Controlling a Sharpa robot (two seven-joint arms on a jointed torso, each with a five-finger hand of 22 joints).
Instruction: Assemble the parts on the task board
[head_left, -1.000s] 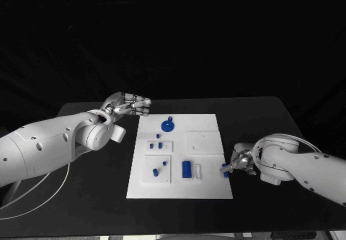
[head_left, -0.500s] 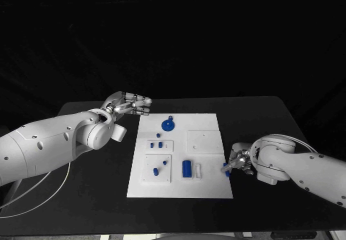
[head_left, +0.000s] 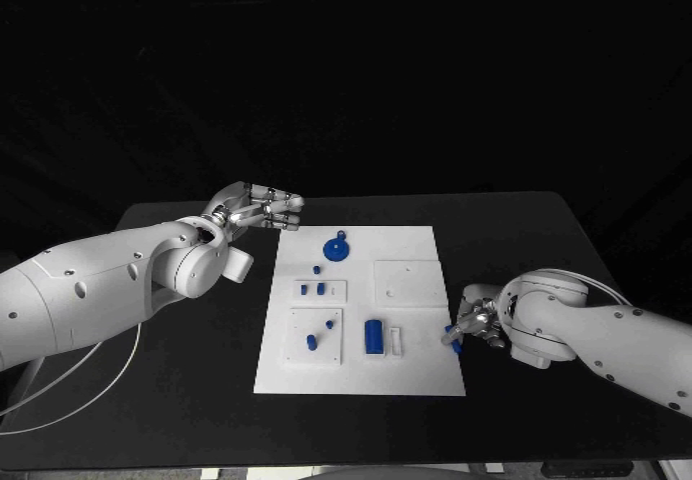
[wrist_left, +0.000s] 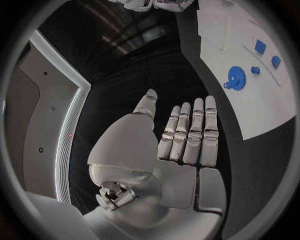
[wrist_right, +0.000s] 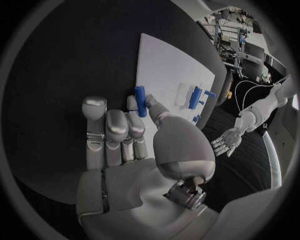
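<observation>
The white task board (head_left: 411, 240) lies mid-table with blue parts on it: a round disc (head_left: 336, 249), a short cylinder (head_left: 374, 337) and several small pegs (head_left: 312, 343). My right hand (head_left: 476, 320) hovers at the board's right edge near its front. It pinches a small blue peg (head_left: 456, 339) between thumb and finger. The same peg (wrist_right: 140, 101) shows at the fingertips beside the board (wrist_right: 175, 70). My left hand (head_left: 260, 208) floats off the board's far left corner, fingers slightly curled and close together, holding nothing. Its flat palm (wrist_left: 184, 137) faces the disc (wrist_left: 236, 77).
Raised white sub-plates sit on the board: a blank one (head_left: 408, 282) at right, and one (head_left: 319, 291) with two small blue pieces. The black table (head_left: 188, 380) surrounds the board. A white cable (head_left: 87, 395) loops near the left arm.
The right hand with its peg has crept slightly toward the board's edge. The left hand has stayed almost still.
</observation>
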